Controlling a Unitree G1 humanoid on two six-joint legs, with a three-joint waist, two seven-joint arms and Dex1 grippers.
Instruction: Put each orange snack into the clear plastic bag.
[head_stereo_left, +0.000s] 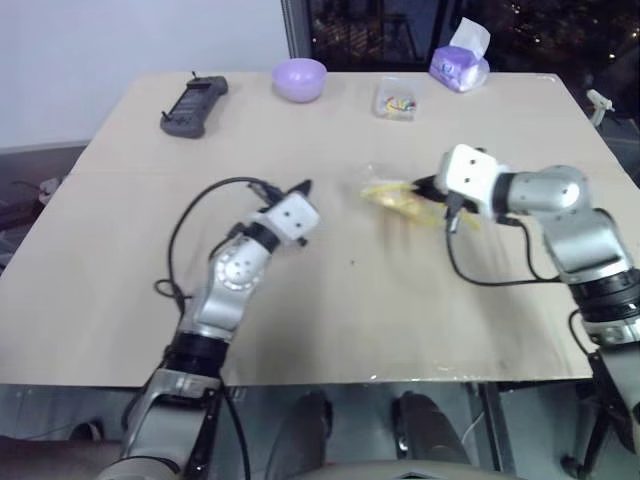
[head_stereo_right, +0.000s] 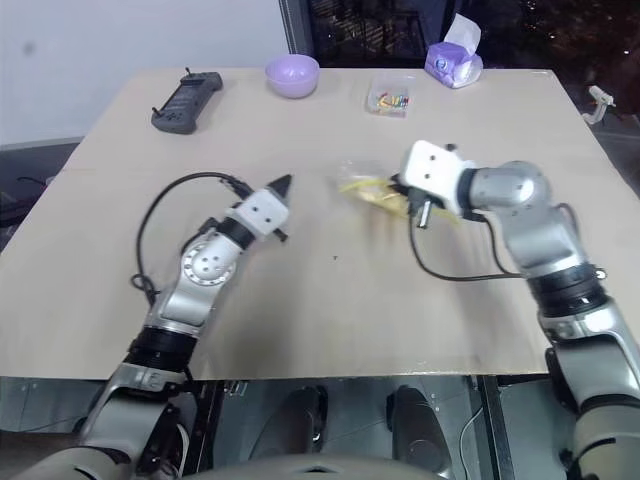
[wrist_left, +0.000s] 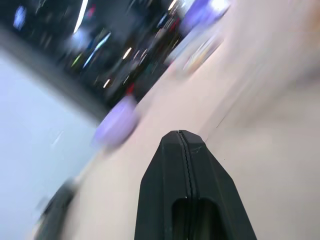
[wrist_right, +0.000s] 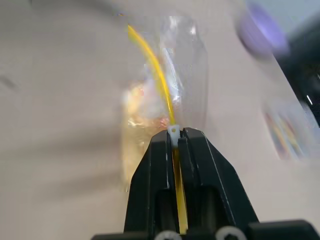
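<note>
The right claw (wrist_right: 176, 145) is pinching the yellow seal strip of the clear plastic bag (head_stereo_left: 398, 196), its two black fingers (wrist_right: 150, 180) pressed together on the strip and its white slider. The bag is held up above the middle of the tabletop (head_stereo_left: 330, 300), its long axis running from the claw across toward the robot's left, the free end pointing that way. An orange snack (wrist_right: 142, 117) is showing blurred through the crinkly film. The left claw (head_stereo_right: 283, 184) is pressed fully together on nothing, its tip pointing toward the bag but apart from it. Bare tabletop is lying all around the bag; the purple bowl (head_stereo_left: 300, 78), small clear box (head_stereo_left: 396, 101), tissue pack (head_stereo_left: 460, 62) and black controller (head_stereo_left: 194, 105) are sitting well apart along the far edge.
</note>
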